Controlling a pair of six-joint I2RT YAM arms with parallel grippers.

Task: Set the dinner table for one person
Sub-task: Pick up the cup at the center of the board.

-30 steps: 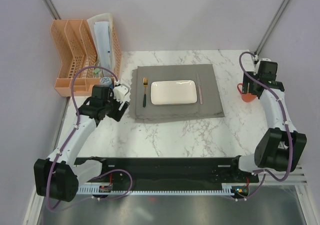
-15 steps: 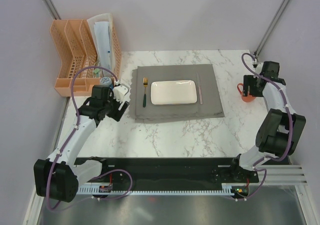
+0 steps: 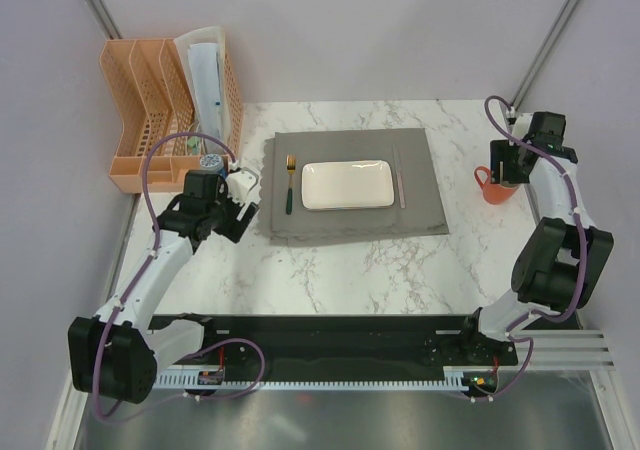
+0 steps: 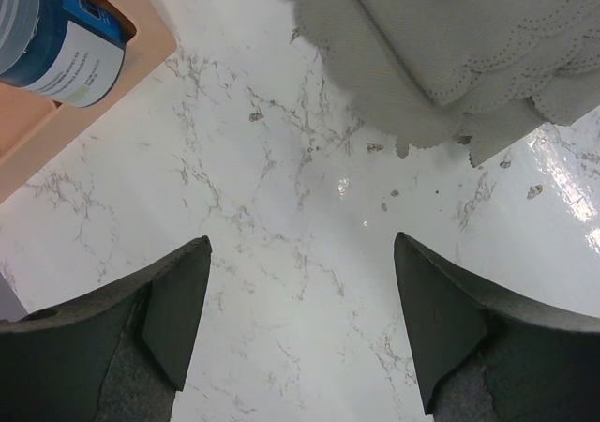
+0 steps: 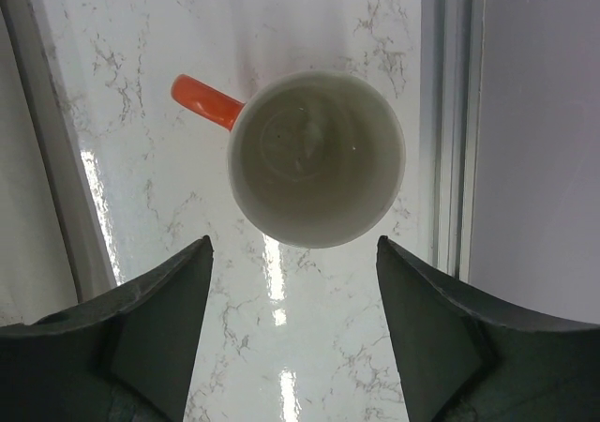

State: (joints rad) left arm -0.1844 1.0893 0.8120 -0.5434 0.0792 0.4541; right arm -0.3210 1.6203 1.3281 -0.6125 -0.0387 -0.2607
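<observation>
- Saw the table [image 3: 350, 270], white marble-look with grey veins, spread under every item and both arms, from the near rail to the far wall.
- Found a grey scallop-edged placemat [image 3: 420, 210] lying flat on its far middle part.
- Noted a white rectangular plate [image 3: 347, 185] at the middle of the placemat.
- Spotted a fork [image 3: 291, 185], gold head and dark handle, just left of the plate, and a slim utensil [image 3: 400, 178] just right of it, both on the placemat.
- Found an orange mug [image 5: 317, 158] upright on bare marble near the table's right edge, well apart from the placemat, handle to the left, white inside.
- Saw the right gripper [image 5: 292, 338] hanging above the mug, fingers spread wide and touching nothing.
- Saw the left gripper [image 4: 300, 328] over bare marble just left of the placemat's near left corner, fingers likewise apart and holding nothing.
- Noted an orange rack [image 3: 150, 120] at the far left corner, with a blue-labelled container [image 4: 47, 28] in its near end.
</observation>
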